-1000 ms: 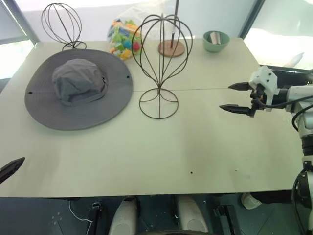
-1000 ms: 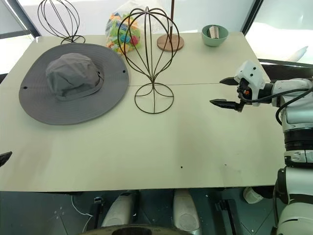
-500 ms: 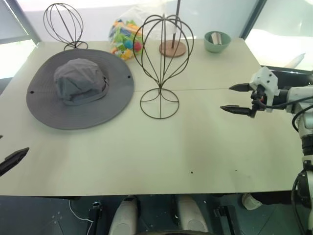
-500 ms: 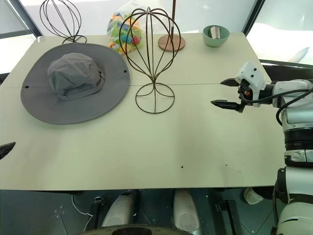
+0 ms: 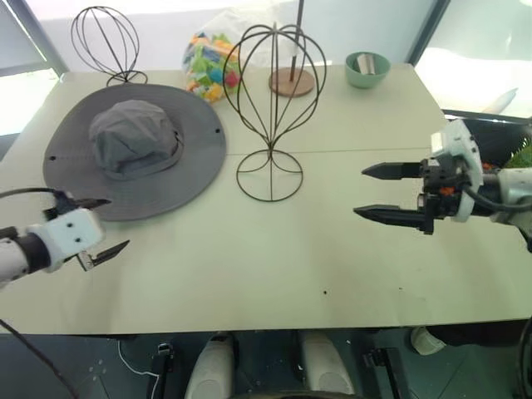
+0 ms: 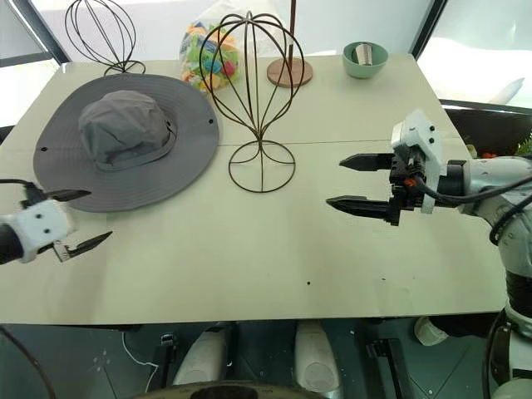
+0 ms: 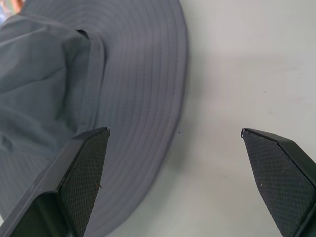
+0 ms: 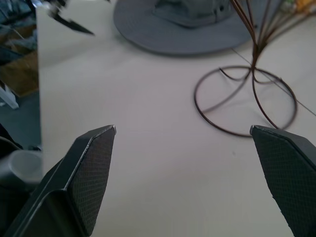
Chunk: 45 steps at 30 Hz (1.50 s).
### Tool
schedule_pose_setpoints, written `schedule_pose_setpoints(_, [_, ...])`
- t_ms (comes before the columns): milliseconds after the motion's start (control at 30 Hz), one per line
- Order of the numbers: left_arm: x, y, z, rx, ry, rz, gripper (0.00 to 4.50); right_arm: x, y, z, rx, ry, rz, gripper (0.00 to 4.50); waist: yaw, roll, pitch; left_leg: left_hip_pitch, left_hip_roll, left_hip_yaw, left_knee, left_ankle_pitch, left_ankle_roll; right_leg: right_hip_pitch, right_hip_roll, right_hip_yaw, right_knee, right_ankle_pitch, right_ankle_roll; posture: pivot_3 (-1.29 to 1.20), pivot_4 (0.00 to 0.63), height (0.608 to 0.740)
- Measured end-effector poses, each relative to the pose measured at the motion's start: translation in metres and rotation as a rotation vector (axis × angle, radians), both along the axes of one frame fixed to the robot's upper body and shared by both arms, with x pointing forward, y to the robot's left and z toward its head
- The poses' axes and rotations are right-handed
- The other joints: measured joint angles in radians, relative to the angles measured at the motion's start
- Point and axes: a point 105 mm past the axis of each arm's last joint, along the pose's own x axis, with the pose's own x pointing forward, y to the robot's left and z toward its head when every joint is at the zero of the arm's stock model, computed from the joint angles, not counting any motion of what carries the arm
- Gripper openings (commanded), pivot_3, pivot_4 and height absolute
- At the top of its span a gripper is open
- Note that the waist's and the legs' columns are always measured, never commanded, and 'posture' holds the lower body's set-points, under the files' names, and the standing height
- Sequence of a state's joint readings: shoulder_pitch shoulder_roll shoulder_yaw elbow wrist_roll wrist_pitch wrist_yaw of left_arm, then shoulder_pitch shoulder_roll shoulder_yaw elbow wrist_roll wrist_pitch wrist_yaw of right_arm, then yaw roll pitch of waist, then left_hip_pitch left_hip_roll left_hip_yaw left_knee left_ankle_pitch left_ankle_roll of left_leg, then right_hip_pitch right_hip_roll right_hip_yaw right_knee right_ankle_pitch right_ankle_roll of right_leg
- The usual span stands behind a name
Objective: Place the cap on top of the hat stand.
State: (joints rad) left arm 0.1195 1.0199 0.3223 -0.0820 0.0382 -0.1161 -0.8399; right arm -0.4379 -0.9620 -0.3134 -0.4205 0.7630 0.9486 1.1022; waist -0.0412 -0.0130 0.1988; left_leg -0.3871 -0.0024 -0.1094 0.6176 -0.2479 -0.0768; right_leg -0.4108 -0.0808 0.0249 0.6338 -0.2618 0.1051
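The cap [image 5: 133,150], a wide-brimmed grey sun hat, lies flat on the table at the back left. To its right stands the hat stand [image 5: 273,100], a tall dark wire cage on a ring base. My left gripper [image 5: 116,223] is open just in front of the cap's near brim, touching nothing. The left wrist view looks along its fingers [image 7: 84,168] at the brim [image 7: 143,98]. At mid right my right gripper [image 5: 359,192] hangs open and empty, pointing left toward the stand's base [image 8: 253,69].
A smaller round wire stand [image 5: 105,41] stands at the back left corner. A bag of colourful blocks [image 5: 212,65], a round wooden base with a pole [image 5: 292,81] and a green bowl [image 5: 367,68] line the back edge. The table [image 5: 249,274] is bare in front.
My left gripper has come in from the lower left edge to the cap's near brim and rolled. The right gripper has drawn left and nearer, still open.
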Motion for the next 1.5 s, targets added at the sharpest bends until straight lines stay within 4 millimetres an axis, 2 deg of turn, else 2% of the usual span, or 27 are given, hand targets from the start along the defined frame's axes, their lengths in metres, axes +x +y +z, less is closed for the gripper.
schedule_pose_setpoints(167, [0.029,0.005,-0.02,0.141,-0.07,-0.022,4.5,-0.012,0.003,0.004,0.039,0.024,-0.044,4.47,0.006,0.0,0.0,-0.001,0.0,0.0,0.003,0.0,0.0,0.001,0.0,0.0,0.0,0.002,0.004,0.0,0.15,0.74])
schedule_pose_setpoints(300, [0.056,0.005,-0.02,0.192,-0.19,-0.022,4.5,-0.015,0.002,0.008,0.056,0.019,-0.086,4.47,0.021,0.0,0.0,-0.001,0.0,0.0,0.006,0.0,0.0,0.001,0.0,0.0,0.001,0.004,0.006,0.0,0.15,0.74])
schedule_pose_setpoints(533, [0.087,0.001,-0.021,0.229,-0.321,-0.01,4.5,-0.02,0.0,0.016,0.061,0.007,-0.116,4.47,0.032,0.001,-0.001,-0.001,0.0,-0.001,0.01,0.0,0.0,0.003,0.0,-0.001,0.003,0.004,0.007,0.0,0.15,0.74])
schedule_pose_setpoints(867, [0.118,-0.012,-0.021,0.236,-0.411,0.016,4.5,-0.022,0.001,0.019,0.055,-0.007,-0.126,4.47,0.031,0.001,-0.002,-0.001,-0.001,-0.001,0.013,0.0,0.0,0.004,0.0,-0.001,0.006,0.005,0.008,0.0,0.15,0.74])
schedule_pose_setpoints(933, [0.119,-0.012,-0.021,0.229,-0.409,0.019,3.96,-0.021,0.001,0.02,0.055,-0.008,-0.129,4.5,0.031,0.001,-0.002,-0.001,-0.001,-0.001,0.013,0.0,0.0,0.004,0.0,-0.001,0.006,0.005,0.008,0.0,0.15,0.74])
schedule_pose_setpoints(1000, [0.119,-0.013,-0.026,0.207,-0.381,0.023,3.18,-0.022,0.001,0.02,0.052,-0.008,-0.13,4.5,0.031,0.001,-0.002,-0.001,-0.001,-0.001,0.013,0.0,0.0,0.004,0.0,-0.001,0.006,0.005,0.008,0.0,0.15,0.74])
schedule_pose_setpoints(1133, [0.118,-0.015,-0.032,0.178,-0.337,0.02,1.15,-0.022,0.001,0.021,0.048,-0.016,-0.131,4.5,0.03,0.0,-0.002,-0.002,-0.001,-0.001,0.013,0.0,0.0,0.003,0.0,-0.001,0.006,0.005,0.008,0.0,0.15,0.74])
schedule_pose_setpoints(1200, [0.12,-0.015,-0.028,0.162,-0.338,0.023,0.11,-0.021,0.0,0.023,0.045,-0.025,-0.133,4.5,0.03,0.0,-0.002,-0.002,-0.001,-0.001,0.013,0.0,0.0,0.003,0.0,-0.001,0.006,0.005,0.008,0.0,0.15,0.74])
schedule_pose_setpoints(1400, [0.125,-0.02,-0.013,0.097,-0.336,0.034,0.05,-0.022,-0.001,0.023,0.034,-0.032,-0.138,4.5,0.029,0.0,-0.002,-0.003,-0.001,-0.001,0.013,0.0,0.0,0.002,0.0,-0.001,0.007,0.005,0.008,0.0,0.15,0.74])
schedule_pose_setpoints(1500, [0.132,-0.021,0.021,-0.023,-0.361,0.092,0.05,-0.022,-0.005,0.026,0.023,-0.038,-0.152,4.5,0.03,-0.002,-0.001,-0.004,-0.001,-0.002,0.014,0.0,0.0,0.001,0.0,-0.001,0.009,0.005,0.008,0.0,0.15,0.74])
